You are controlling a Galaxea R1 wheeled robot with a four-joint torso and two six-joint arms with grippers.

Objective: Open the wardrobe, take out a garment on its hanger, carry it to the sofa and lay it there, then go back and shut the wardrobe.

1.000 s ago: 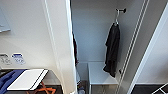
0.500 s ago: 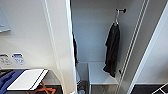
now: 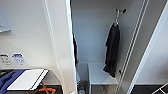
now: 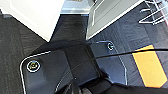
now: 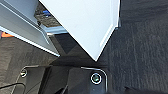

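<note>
The wardrobe [image 3: 95, 37] stands open in the head view, with its left door [image 3: 60, 50] and right door [image 3: 150, 52] swung out towards me. Inside on the right, the black garment [image 3: 112, 50] hangs limp on its pale hanger [image 3: 116, 19] from a dark peg [image 3: 121, 11]. Its hem reaches down to a white shelf [image 3: 100, 73]. A sliver of a dark red garment [image 3: 75, 50] shows behind the left door's edge. The left wrist view catches a white door bottom [image 4: 37, 17] over dark carpet, and the right wrist view shows another white door bottom [image 5: 85, 25].
A white tabletop [image 3: 27, 78] with orange legs sits low at the left, beside a blue shape [image 3: 7, 81]. Dark carpet lies in front of the wardrobe, with an orange floor patch [image 4: 150, 65] and thin white wire legs [image 4: 155, 12] nearby.
</note>
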